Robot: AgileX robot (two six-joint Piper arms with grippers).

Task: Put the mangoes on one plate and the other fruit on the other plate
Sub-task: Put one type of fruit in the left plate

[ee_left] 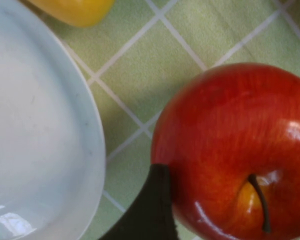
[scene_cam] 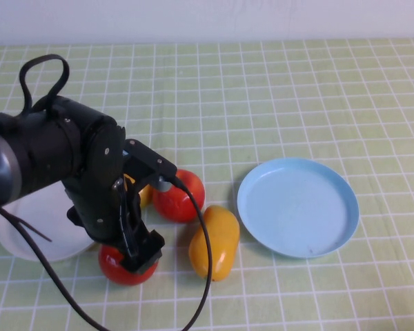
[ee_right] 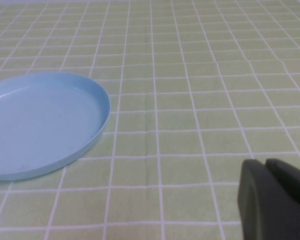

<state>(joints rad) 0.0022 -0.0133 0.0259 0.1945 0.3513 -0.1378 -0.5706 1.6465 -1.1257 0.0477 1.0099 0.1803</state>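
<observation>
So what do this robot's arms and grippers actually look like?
The left arm is bulky, rounded and matte black, with a grey band and thin black cables looping off it. Its left gripper, low beside the white plate, has black fingers. Of the right gripper, only dark grey rounded fingertips show, near the blue plate.

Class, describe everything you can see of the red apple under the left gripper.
The red apple is round and glossy, with a yellowish dimple and a short dark stem. It sits on the checked cloth just off the white plate. The left gripper is down over it, one dark finger against its side. The right gripper stays apart, beyond the blue plate.
</observation>
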